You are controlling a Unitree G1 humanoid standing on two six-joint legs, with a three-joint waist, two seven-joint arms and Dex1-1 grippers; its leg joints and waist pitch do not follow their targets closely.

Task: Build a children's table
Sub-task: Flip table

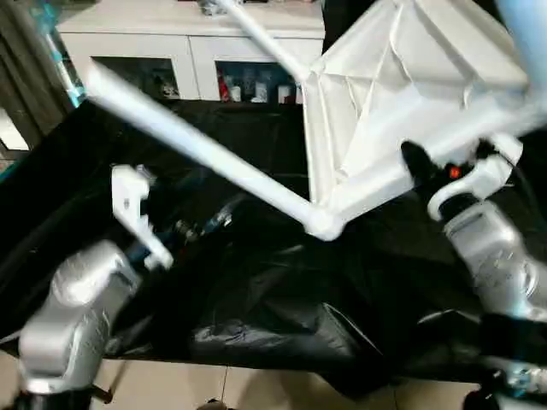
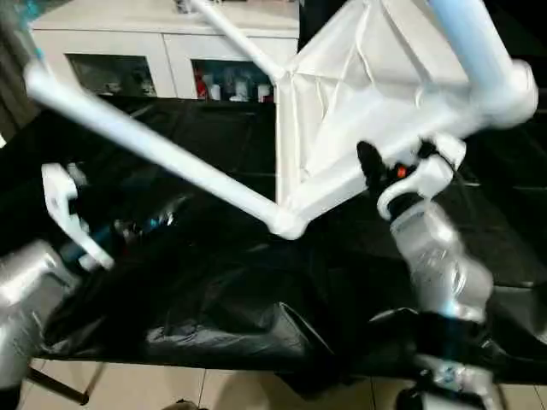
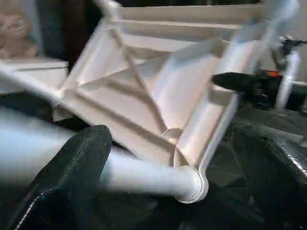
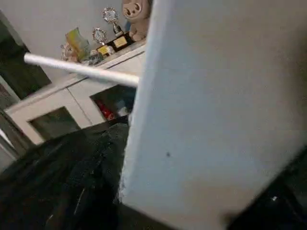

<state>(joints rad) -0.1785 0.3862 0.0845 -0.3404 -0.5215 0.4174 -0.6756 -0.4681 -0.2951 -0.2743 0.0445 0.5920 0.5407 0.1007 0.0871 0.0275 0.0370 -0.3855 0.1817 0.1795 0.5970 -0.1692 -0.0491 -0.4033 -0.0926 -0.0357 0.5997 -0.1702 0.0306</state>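
Observation:
The white children's table hangs tilted above the black-covered surface, its ribbed underside facing me. One long leg runs from the near corner socket up to the left. A second leg points toward the cabinet, and a third rises at the top right. My right gripper is shut on the tabletop's rim, one black finger lying over it. My left gripper is open just below the long leg, apart from it. One of its fingers shows in front of that leg.
A black plastic sheet covers the work surface, with folds near its front edge. Behind it stands a white cabinet with glass doors and trinkets on top. Pale floor tiles show below the sheet's front edge.

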